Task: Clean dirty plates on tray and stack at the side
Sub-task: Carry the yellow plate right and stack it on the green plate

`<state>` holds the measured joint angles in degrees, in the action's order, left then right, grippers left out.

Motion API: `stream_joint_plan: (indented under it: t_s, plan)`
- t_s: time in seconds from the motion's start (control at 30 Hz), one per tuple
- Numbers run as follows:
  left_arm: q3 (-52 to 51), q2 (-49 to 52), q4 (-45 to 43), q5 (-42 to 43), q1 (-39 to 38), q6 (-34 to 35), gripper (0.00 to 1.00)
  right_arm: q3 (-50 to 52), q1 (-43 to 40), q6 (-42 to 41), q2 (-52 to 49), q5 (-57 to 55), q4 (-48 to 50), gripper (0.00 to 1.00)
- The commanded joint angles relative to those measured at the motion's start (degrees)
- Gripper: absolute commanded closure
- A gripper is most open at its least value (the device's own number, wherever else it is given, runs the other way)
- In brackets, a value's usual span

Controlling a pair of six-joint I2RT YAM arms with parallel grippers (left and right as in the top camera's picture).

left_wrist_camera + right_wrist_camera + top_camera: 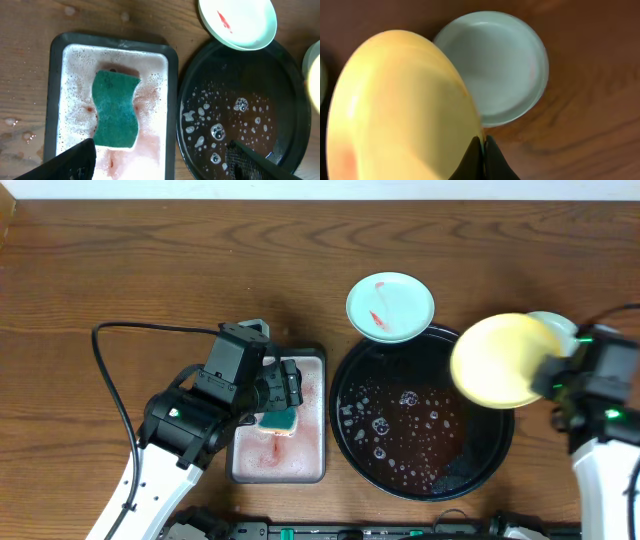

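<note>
R gripper (482, 155) is clamped on the rim of the yellow plate (495, 360). The plate's tilted, hanging over the right edge of the tray (470, 465) and still just left of the clean mint plate (505, 65) on the table beside it. I reckon that's the stack spot, and the edge grip lets it go down flat on top. Tray holds only suds + reddish water. L gripper (162, 145) is spread wide w/ nothing in it, hovering over the sponge (116, 109) lying in the foamy pan (55, 100). 1 smeared plate (390, 306) left, overlapping the tray's far rim. Prob next for a scrub.
</note>
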<state>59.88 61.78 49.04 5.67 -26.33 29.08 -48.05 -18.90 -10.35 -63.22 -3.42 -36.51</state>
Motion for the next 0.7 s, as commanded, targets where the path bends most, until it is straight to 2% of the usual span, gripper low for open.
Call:
stream_joint_plan:
  t_s: [0.0,0.13,0.3,0.37,0.43,0.47,0.53,0.6,0.67]
  plan:
    - [0.2,0.0,0.2,-0.1,0.3,-0.6,0.17,-1.0,-9.2,-4.2,-6.3,11.8,3.2,0.99]
    - [0.2,0.0,0.2,-0.1,0.3,-0.6,0.17,-1.0,-16.0,-9.1,-16.0,12.9,10.1,0.99]
    - [0.2,0.0,0.2,-0.1,0.3,-0.6,0.17,-1.0,-19.1,-10.8,-23.9,12.9,15.3,0.99]
    - [0.2,0.0,0.2,-0.1,0.3,-0.6,0.17,-1.0,-19.3,-10.2,-24.9,13.1,15.6,0.61]
    - [0.2,0.0,0.2,-0.1,0.3,-0.6,0.17,-1.5,-18.9,-7.5,-23.9,17.4,16.4,0.45]
    - [0.2,0.0,0.2,-0.1,0.3,-0.6,0.17,-2.6,-18.3,-6.4,-22.2,22.0,16.4,0.32]
    - [0.2,0.0,0.2,-0.1,0.3,-0.6,0.17,-3.8,-16.9,-5.2,-19.0,28.2,16.4,0.2]
    - [0.2,0.0,0.2,-0.1,0.3,-0.6,0.17,-4.6,-14.2,-3.5,-14.7,33.8,16.3,0.01]
    - [0.2,0.0,0.2,-0.1,0.3,-0.6,0.17,-4.7,-10.1,-2.6,-10.4,36.9,15.8,0.01]
